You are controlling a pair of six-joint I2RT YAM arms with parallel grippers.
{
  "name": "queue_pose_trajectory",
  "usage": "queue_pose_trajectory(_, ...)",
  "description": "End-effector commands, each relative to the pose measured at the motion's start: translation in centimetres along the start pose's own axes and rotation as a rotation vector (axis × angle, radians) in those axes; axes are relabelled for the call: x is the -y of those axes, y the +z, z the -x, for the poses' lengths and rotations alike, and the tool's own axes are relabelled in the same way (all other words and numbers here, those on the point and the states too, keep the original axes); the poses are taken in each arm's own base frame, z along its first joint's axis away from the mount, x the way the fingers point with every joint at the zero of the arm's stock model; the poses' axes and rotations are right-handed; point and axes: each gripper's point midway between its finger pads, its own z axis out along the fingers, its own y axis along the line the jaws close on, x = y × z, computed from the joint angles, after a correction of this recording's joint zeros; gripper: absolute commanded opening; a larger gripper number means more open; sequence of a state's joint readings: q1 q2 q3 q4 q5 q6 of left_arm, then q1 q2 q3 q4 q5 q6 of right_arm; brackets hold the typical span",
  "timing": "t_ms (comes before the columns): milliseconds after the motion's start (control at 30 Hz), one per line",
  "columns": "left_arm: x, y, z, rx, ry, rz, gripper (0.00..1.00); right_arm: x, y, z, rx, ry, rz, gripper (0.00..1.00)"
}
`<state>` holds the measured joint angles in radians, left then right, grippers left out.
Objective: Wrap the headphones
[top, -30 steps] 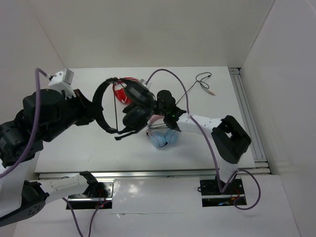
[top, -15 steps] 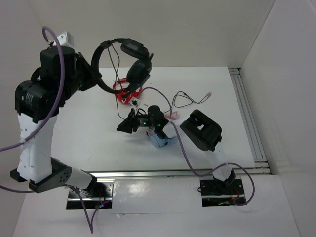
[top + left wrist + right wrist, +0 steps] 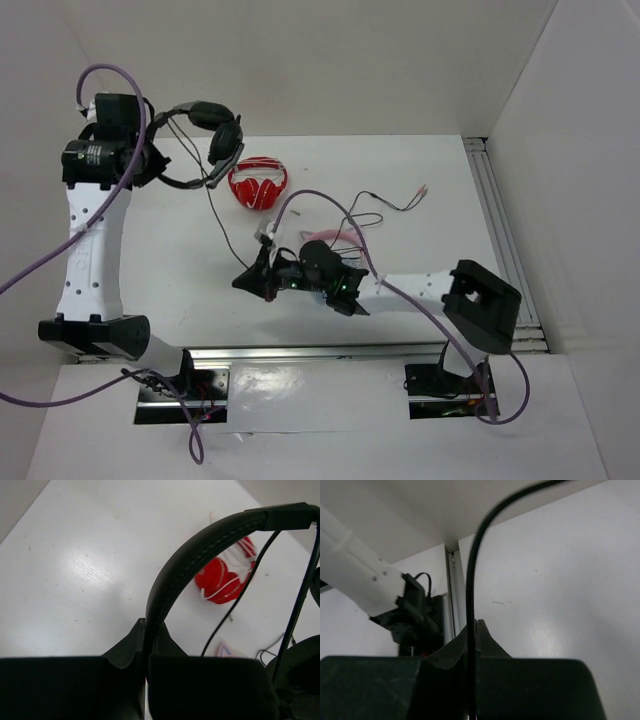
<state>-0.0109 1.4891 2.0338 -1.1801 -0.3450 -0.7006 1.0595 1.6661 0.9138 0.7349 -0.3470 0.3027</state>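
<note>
Grip: left gripper (image 3: 149, 632) is clamped on the headband (image 3: 200, 545), with the headphones (image 3: 222, 135) aloft at far left. Right gripper (image 3: 472, 630) pinches the cable (image 3: 468, 585) low down. Likely light and stiff-banded; the limp cable snags, so guide it toward the plugs (image 3: 425, 190).

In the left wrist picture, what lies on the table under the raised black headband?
Red-and-white headphones lie on the white table below the black padded headband; a thin black cable hangs before them. A pink corner shows nearer; the left pincer covers its rest.
</note>
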Motion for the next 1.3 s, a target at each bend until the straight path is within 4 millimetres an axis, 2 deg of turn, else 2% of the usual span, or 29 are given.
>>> queue_pose_trajectory(0, -1.6, 4.3, -1.2, -0.003, -0.066, 0.072, 0.00, -2.2, -0.8, 2.7, -0.004, -0.154, -0.194, 0.00)
queue_pose_trajectory(33, -3.1, 6.4, -3.6, -0.063, -0.059, 0.128, 0.00, -4.5, -0.6, 2.9, -0.010, -0.175, -0.179, 0.00)
queue_pose_trajectory(67, -3.5, 7.2, -4.7, -0.085, -0.051, 0.144, 0.00, -5.6, -0.4, 5.1, 0.023, -0.193, -0.190, 0.00)
queue_pose_trajectory(100, -4.1, 7.8, -5.6, -0.102, -0.041, 0.168, 0.00, -5.4, -0.8, 5.1, -0.009, -0.219, -0.240, 0.00)
queue_pose_trajectory(167, -5.7, 9.4, -8.4, -0.155, -0.026, 0.227, 0.00, -6.0, -1.0, 7.1, -0.003, -0.240, -0.262, 0.00)
queue_pose_trajectory(233, -7.1, 10.3, -9.7, -0.165, -0.006, 0.282, 0.00, -6.6, -1.0, 9.7, -0.005, -0.266, -0.273, 0.00)
queue_pose_trajectory(267, -7.6, 10.5, -11.1, -0.191, 0.011, 0.294, 0.00, -6.4, -0.8, 10.0, -0.017, -0.282, -0.286, 0.00)
queue_pose_trajectory(300, -7.4, 10.6, -11.7, -0.199, 0.027, 0.277, 0.00, -6.2, -0.4, 11.9, -0.004, -0.301, -0.297, 0.00)
queue_pose_trajectory(333, -7.4, 10.1, -11.9, -0.202, 0.048, 0.251, 0.00, -4.9, -0.7, 11.4, -0.066, -0.344, -0.342, 0.00)
queue_pose_trajectory(367, -6.9, 10.5, -12.8, -0.213, 0.084, 0.201, 0.00, -2.9, -1.0, 12.0, -0.090, -0.354, -0.386, 0.00)
queue_pose_trajectory(400, -5.5, 10.1, -14.0, -0.266, 0.114, 0.091, 0.00, -2.3, -1.1, 14.1, -0.083, -0.370, -0.399, 0.00)
queue_pose_trajectory(433, -4.8, 9.3, -14.3, -0.270, 0.184, 0.025, 0.00, -0.5, -1.4, 12.5, -0.186, -0.412, -0.423, 0.00)
queue_pose_trajectory(467, -4.8, 9.1, -15.5, -0.293, 0.226, -0.005, 0.00, 1.7, -2.2, 13.2, -0.211, -0.428, -0.468, 0.00)
queue_pose_trajectory(500, -3.4, 8.5, -16.6, -0.297, 0.290, -0.053, 0.00, 2.6, -2.6, 13.5, -0.237, -0.454, -0.486, 0.00)
queue_pose_trajectory(533, -3.1, 8.1, -17.1, -0.290, 0.327, -0.060, 0.00, 3.4, -2.9, 14.7, -0.243, -0.481, -0.512, 0.00)
queue_pose_trajectory(567, -2.9, 7.5, -17.7, -0.294, 0.364, -0.069, 0.00, 4.6, -4.1, 14.6, -0.310, -0.538, -0.553, 0.00)
queue_pose_trajectory(600, -2.1, 6.9, -18.7, -0.297, 0.416, -0.099, 0.00, 4.9, -4.8, 16.6, -0.295, -0.567, -0.580, 0.00)
queue_pose_trajectory(633, -2.1, 6.2, -19.6, -0.316, 0.443, -0.118, 0.00, 5.3, -4.5, 16.2, -0.331, -0.590, -0.577, 0.00)
queue_pose_trajectory(700, -1.5, 5.2, -21.3, -0.337, 0.518, -0.160, 0.00, 6.5, -5.8, 16.3, -0.409, -0.650, -0.599, 0.00)
queue_pose_trajectory(733, -1.0, 4.6, -21.4, -0.328, 0.540, -0.186, 0.00, 6.0, -6.0, 17.3, -0.405, -0.672, -0.587, 0.00)
queue_pose_trajectory(800, -0.4, 3.3, -22.6, -0.344, 0.588, -0.233, 0.00, 7.5, -6.7, 17.7, -0.432, -0.720, -0.657, 0.00)
queue_pose_trajectory(833, 0.3, 1.9, -23.4, -0.344, 0.625, -0.280, 0.00, 8.2, -6.8, 16.9, -0.456, -0.736, -0.676, 0.00)
queue_pose_trajectory(867, 0.4, 1.2, -23.9, -0.350, 0.645, -0.297, 0.00, 9.3, -7.8, 18.8, -0.395, -0.753, -0.779, 0.00)
queue_pose_trajectory(900, -0.3, 0.5, -24.4, -0.366, 0.671, -0.280, 0.00, 10.3, -8.4, 18.9, -0.395, -0.761, -0.809, 0.00)
queue_pose_trajectory(933, -0.1, -0.6, -24.7, -0.360, 0.694, -0.300, 0.00, 11.4, -8.9, 18.0, -0.408, -0.755, -0.827, 0.00)
queue_pose_trajectory(967, 0.0, -1.9, -24.1, -0.333, 0.695, -0.327, 0.00, 12.1, -9.7, 18.7, -0.379, -0.751, -0.866, 0.00)
queue_pose_trajectory(1000, -0.4, -2.6, -24.0, -0.327, 0.683, -0.325, 0.00, 13.9, -10.3, 19.5, -0.331, -0.715, -0.908, 0.00)
queue_pose_trajectory(1100, -0.6, -6.0, -22.9, -0.287, 0.675, -0.409, 0.00, 15.9, -11.8, 20.5, -0.229, -0.634, -0.894, 0.00)
queue_pose_trajectory(1267, -1.2, -9.7, -22.2, -0.291, 0.688, -0.526, 0.00, 16.6, -11.2, 21.2, -0.133, -0.556, -0.766, 0.00)
